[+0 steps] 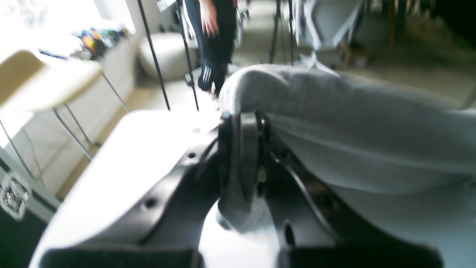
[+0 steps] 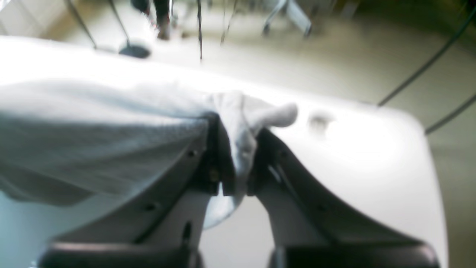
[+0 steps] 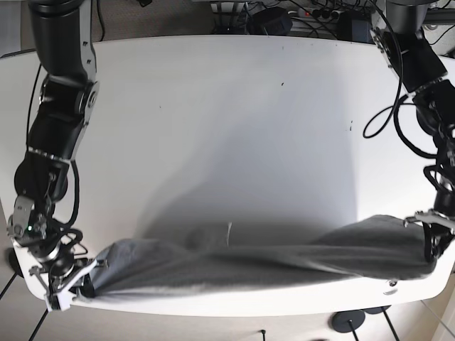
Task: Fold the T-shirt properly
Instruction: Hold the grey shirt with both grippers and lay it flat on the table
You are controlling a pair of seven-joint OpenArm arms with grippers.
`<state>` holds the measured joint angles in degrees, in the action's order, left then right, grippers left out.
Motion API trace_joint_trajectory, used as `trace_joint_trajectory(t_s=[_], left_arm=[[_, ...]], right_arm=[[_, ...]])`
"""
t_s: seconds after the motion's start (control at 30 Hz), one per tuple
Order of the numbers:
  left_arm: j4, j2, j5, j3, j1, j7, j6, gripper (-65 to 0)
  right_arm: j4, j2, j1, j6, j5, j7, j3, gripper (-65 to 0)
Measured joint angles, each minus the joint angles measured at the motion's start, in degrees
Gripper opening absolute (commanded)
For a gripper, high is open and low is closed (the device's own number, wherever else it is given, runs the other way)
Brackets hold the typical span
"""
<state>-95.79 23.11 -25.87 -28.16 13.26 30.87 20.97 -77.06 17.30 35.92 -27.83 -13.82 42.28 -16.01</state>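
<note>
I have the grey T-shirt (image 3: 263,259) stretched in a band along the table's (image 3: 227,128) near edge. My left gripper (image 1: 247,149) pinches one bunched end at one near corner; my right gripper (image 2: 234,156) pinches the other end at the opposite near corner. The surface from the shirt to the far edge is bare white.
</note>
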Motion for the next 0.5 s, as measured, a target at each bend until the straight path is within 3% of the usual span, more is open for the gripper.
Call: trace_joint_trajectory(t_s=[0.13, 0.23, 0.4, 0.5], left_arm=[[-4.13, -3.65, 0.28, -2.71, -11.67, 0.37, 1.88, -65.0], [-7.87, -7.43, 0.15, -6.12, -20.92, -0.07, 3.76, -65.0], [-11.78, -12.72, 0.39, -10.54, -32.17, -0.31, 7.63, -65.0], [-11.96, -14.88, 0.50, -13.05, -36.87, -0.22, 10.08, -65.0]], right_arm=[[-11.21, -0.74, -13.84, 0.76, 0.11, 1.62, -7.02, -62.9], [-18.32, -1.86, -26.45, 0.33, -1.29, 3.50, -10.36, -62.9], [-20.13, -3.50, -43.74, 0.50, -15.23, 3.61, -19.34, -62.9], [-20.13, -3.39, -50.71, 0.83, -21.18, 3.39, -19.32, -62.9]])
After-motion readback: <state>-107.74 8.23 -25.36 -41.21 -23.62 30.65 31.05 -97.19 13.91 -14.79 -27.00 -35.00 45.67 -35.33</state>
